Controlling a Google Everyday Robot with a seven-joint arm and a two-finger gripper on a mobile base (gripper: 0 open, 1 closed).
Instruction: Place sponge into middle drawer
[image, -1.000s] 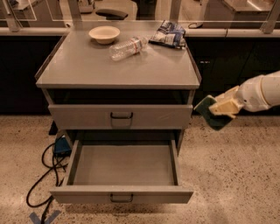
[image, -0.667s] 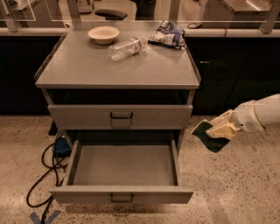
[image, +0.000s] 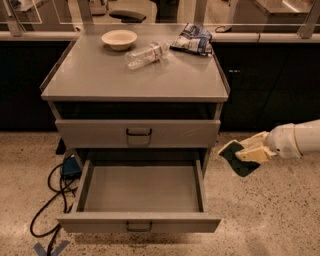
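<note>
To the right of the cabinet, in the camera view, the gripper (image: 248, 153) hangs in the air at about the level of the open drawer (image: 142, 189). Its fingers (image: 256, 151) are clamped on the sponge (image: 240, 162), green face turned toward the camera. The sponge is held clear of the floor, near the drawer's right wall but outside it. The drawer is pulled fully out and its grey floor is bare. The grasp and the opening look done. What is left is to carry the sponge left over the wall, lower it and let go. On the tabletop (image: 100, 75), a bowl (image: 119, 38), bottle (image: 146, 53) and bag (image: 192, 39) sit untouched.
</note>
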